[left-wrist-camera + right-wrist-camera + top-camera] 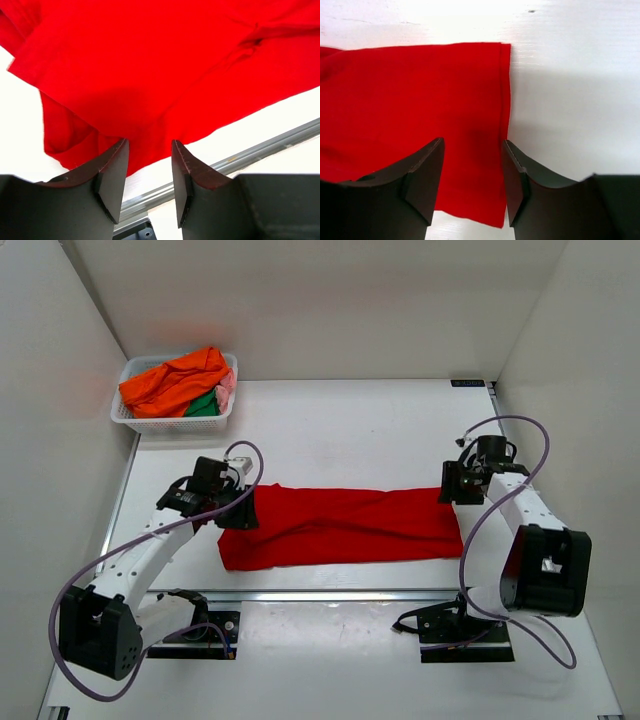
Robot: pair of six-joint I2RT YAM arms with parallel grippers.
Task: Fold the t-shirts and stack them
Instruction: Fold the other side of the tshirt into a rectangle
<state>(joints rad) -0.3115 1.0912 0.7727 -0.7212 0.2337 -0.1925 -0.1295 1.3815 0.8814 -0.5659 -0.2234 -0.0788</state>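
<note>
A bright red t-shirt (340, 527) lies folded into a long band across the table. My left gripper (236, 508) is open just over its left end; in the left wrist view the jaws stand apart above the red cloth (150, 80) with nothing between them. My right gripper (452, 490) is open over the shirt's right end; the right wrist view shows the hemmed edge (503, 95) between the spread jaws. Orange (175, 380), green (204, 406) and pink (227, 388) t-shirts lie bunched in the basket.
A white mesh basket (170, 424) stands at the back left corner. A metal rail (340, 594) runs along the table's near edge, also in the left wrist view (270, 145). White walls close the sides and back.
</note>
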